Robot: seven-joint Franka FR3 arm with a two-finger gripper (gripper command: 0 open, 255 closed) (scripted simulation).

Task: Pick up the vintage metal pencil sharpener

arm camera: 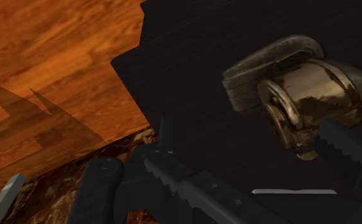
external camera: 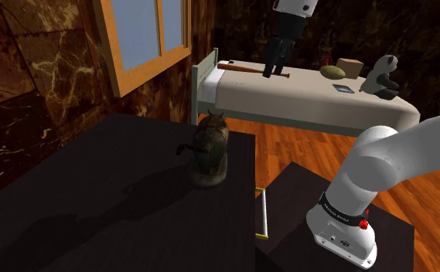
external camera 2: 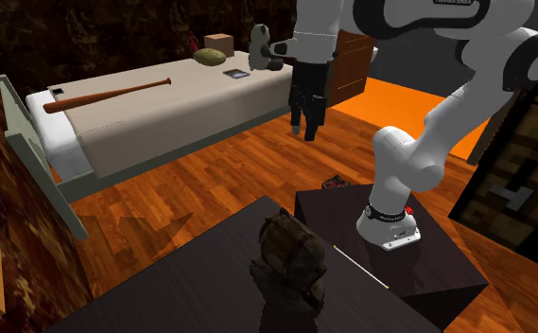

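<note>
Overhead, open jaws partly hide the tarnished pencil sharpener (arm camera: 313, 89) on its dark table (arm camera: 192, 83).

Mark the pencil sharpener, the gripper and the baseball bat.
pencil sharpener (external camera: 209, 151), shoulder view, middle of its dark body.
gripper (external camera: 273, 74), shoulder view, midway between its fingertips.
baseball bat (external camera 2: 106, 95), second exterior view, middle of its shaft.

Bedroom, bed (external camera: 303, 100), window (external camera: 144, 35), wood floor (external camera 2: 200, 184)
</note>
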